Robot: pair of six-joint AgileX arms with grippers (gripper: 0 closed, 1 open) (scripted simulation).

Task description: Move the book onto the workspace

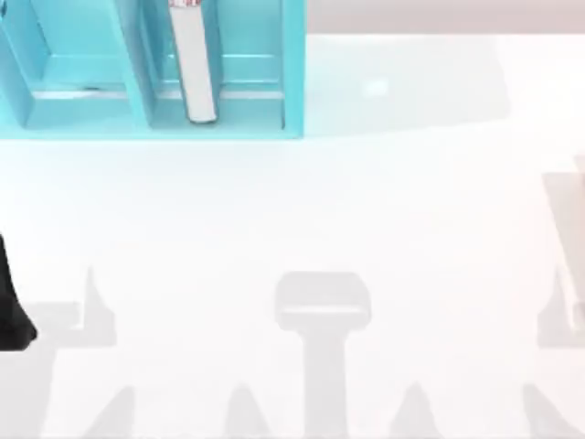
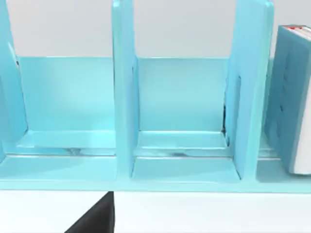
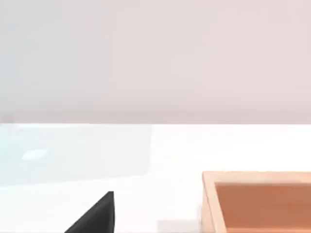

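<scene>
The left claw [image 1: 14, 311] is just a dark bit poking in at the left edge of the top view, well apart from the shelf [image 1: 137, 91] and nearer the front of the table; can't tell if it's open or closed since most of it is cut off. The left wrist view catches a black wedge of it low down, in front of the shelf. The shelf itself runs off the top and left of the overhead shot, so how far it goes is anyone's guess. The book [image 1: 193, 64] stands upright on its edge in the shelf's rightmost compartment, near the middle of that slot, touching neither divider: teal cover, white page edges facing up, small red marks at the far end, which is partly cropped. From the left wrist it's half cut off too [image 2: 294, 97]. The white tabletop [image 1: 366, 201] in front of and to the right of the shelf is wide open, glossy with grey shadows. A wooden tray [image 3: 257, 204] shows in the right wrist view, also cropped.
</scene>
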